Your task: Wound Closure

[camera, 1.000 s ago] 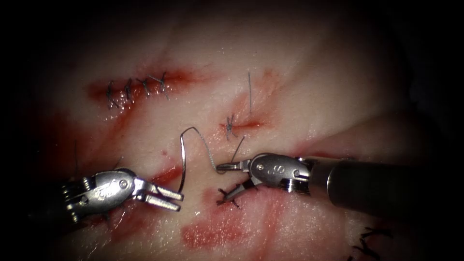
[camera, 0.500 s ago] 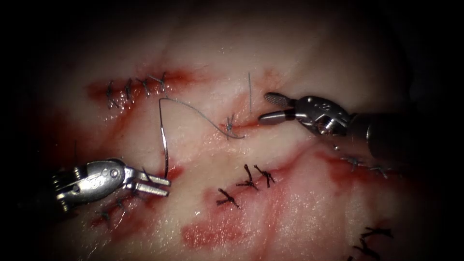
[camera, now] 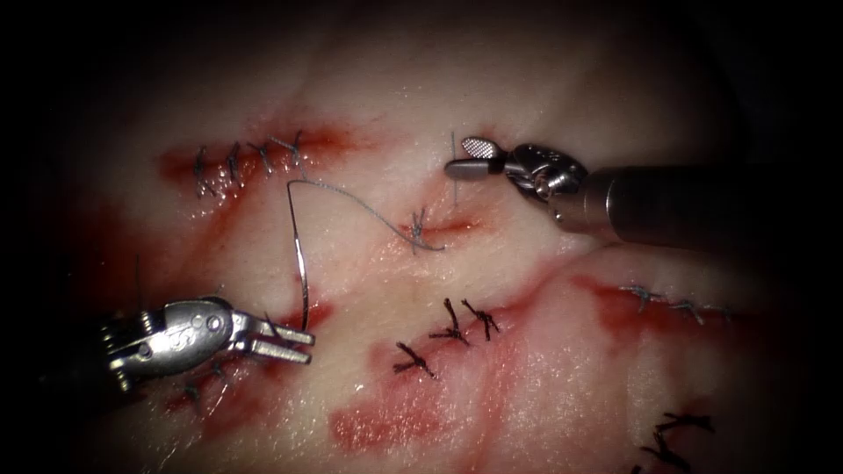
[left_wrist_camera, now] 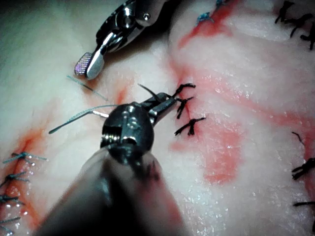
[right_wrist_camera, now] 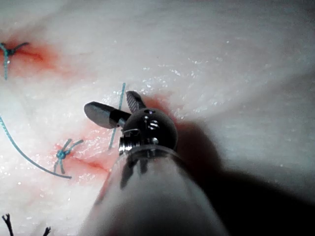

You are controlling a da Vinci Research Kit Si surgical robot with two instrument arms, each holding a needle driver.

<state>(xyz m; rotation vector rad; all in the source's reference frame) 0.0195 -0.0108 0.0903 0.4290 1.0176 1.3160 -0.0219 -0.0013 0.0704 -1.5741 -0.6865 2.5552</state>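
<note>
The left tool (camera: 290, 343) lies low on the left of the tissue (camera: 527, 369), its fingers (camera: 285, 354) parted only a little. The needle (camera: 297, 250) rises from between them, held near its lower end; its curve stands clear of the tissue and arcs up toward the stitched cut (camera: 250, 158) at the far left. From the top of the needle the thread (camera: 369, 209) runs right and down to a knot (camera: 417, 228) on the short central cut (camera: 443, 226), ending just to the knot's right.

The right tool (camera: 465, 158) comes in from the right, with its tip above and slightly right of that knot. Its fingers (camera: 479, 147) are spread wide and hold nothing. A cut end of thread (camera: 454, 189) stands up from the tissue just by the lower finger; whether they touch cannot be told. In the right wrist view the open fingers (right_wrist_camera: 101, 114) straddle this upright strand (right_wrist_camera: 119, 105), with the knot (right_wrist_camera: 63, 153) near them.

In the left wrist view the left tool (left_wrist_camera: 165, 104) points at a group of dark stitches (left_wrist_camera: 184, 110), and the right tool (left_wrist_camera: 91, 64) hangs open beyond it. Dark stitches (camera: 448, 333) sit on the near cut, and red fluid (camera: 386, 426) stains the tissue below them.
</note>
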